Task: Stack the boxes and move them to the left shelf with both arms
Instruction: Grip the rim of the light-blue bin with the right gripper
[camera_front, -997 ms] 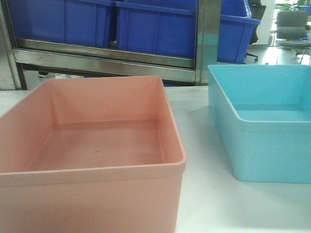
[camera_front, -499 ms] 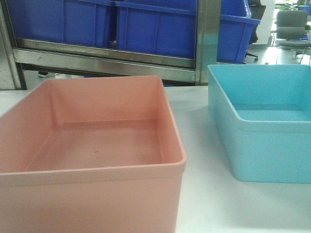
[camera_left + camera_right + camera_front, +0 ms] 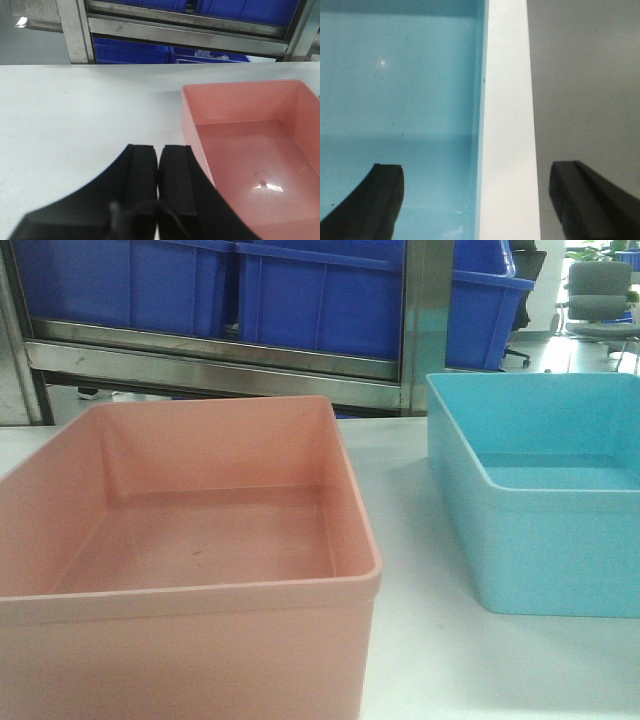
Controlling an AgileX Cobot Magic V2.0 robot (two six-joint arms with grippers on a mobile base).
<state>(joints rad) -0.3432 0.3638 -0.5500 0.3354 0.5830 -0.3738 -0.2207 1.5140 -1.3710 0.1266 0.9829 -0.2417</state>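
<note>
Preparing first grasp, boxes not yet stacked: left fingers (image 3: 142, 175) closed, empty, over bench (image 3: 75, 115), pink box (image 3: 240, 105) just right of them; right fingers (image 3: 577, 197) spread wide, blue box (image 3: 395, 75) wall between them. Next, likely: clamp wall, lift blue box into pink box.

I'm seeing the pink box (image 3: 200, 440) running off the front view's left and bottom edges, and the blue box (image 3: 540, 550) off its right. My left tool (image 3: 158, 150) is hiding the pink box's near corner in its wrist view.
</note>
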